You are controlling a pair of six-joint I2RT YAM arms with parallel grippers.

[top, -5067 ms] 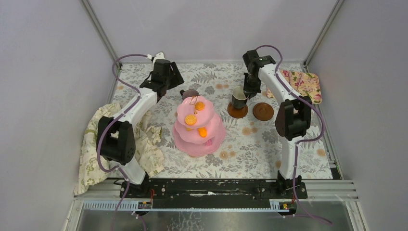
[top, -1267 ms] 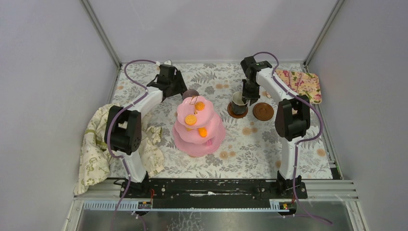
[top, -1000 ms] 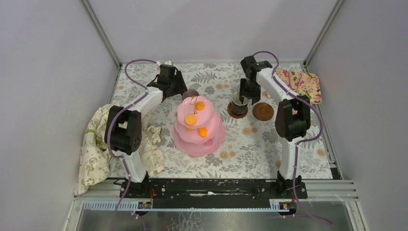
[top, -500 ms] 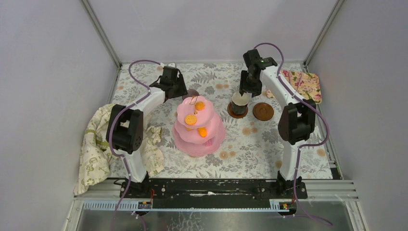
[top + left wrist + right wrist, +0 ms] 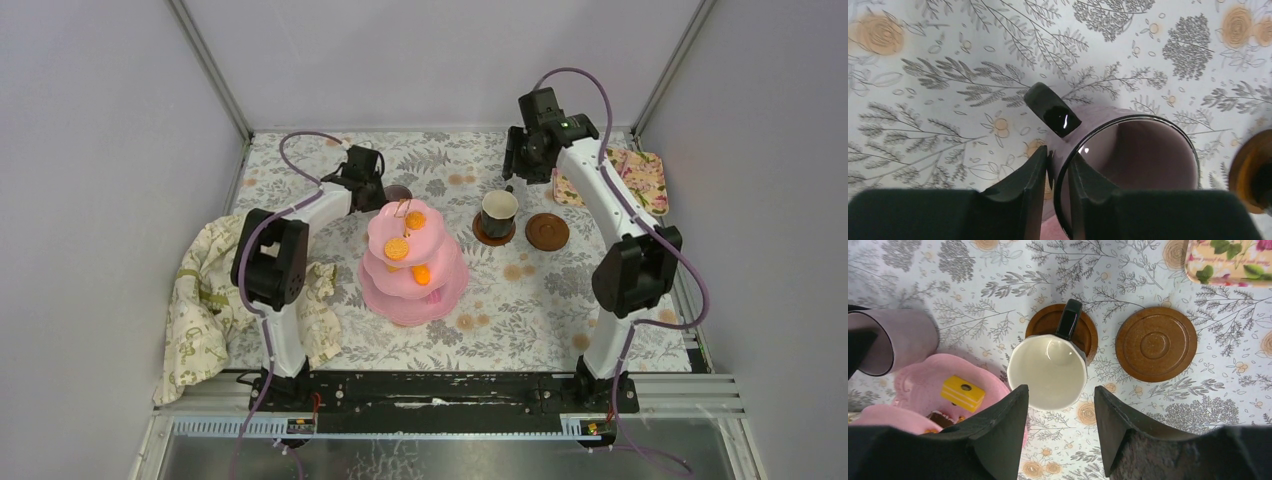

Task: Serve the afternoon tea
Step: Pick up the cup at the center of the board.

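the pink three-tier cake stand [image 5: 412, 262] sits in the middle of the grey leaf-print table cover [image 5: 520, 310], its gold loop handle [image 5: 404, 208] on top. the tiers have scalloped rims. round orange sweets [image 5: 396, 248] lie on the upper two tiers, and a small pink sweet [image 5: 436, 297] on the bottom one. the right wrist view also shows a yellow-orange block sweet [image 5: 964, 393] and a dark sweet [image 5: 940, 418] beside it.

just behind the stand is the mauve mug [image 5: 1128, 160], dusky pink outside and in, with a glossy black rim and a black handle [image 5: 1052, 110]. the left gripper [image 5: 1058, 160] is at its rim. its fingers [image 5: 1028, 185] are drawn narrow, one outside the wall and one inside, and pinch the wall just below the handle.

to the right of the stand the dark mug [image 5: 498, 212] stands upright on a round brown saucer [image 5: 494, 232]. it is black outside, cream-white inside, and its handle points to the far side. a second brown saucer [image 5: 547, 231], ringed with grooves and bare, lies just beside the first.

the right gripper [image 5: 1059, 390] hangs above the dark mug, well clear of it, fingers part open and holding nothing.

the floral tray [image 5: 630, 172] lies at the far right corner. the beige leaf-print cloth [image 5: 205, 300] is crumpled at the left edge.
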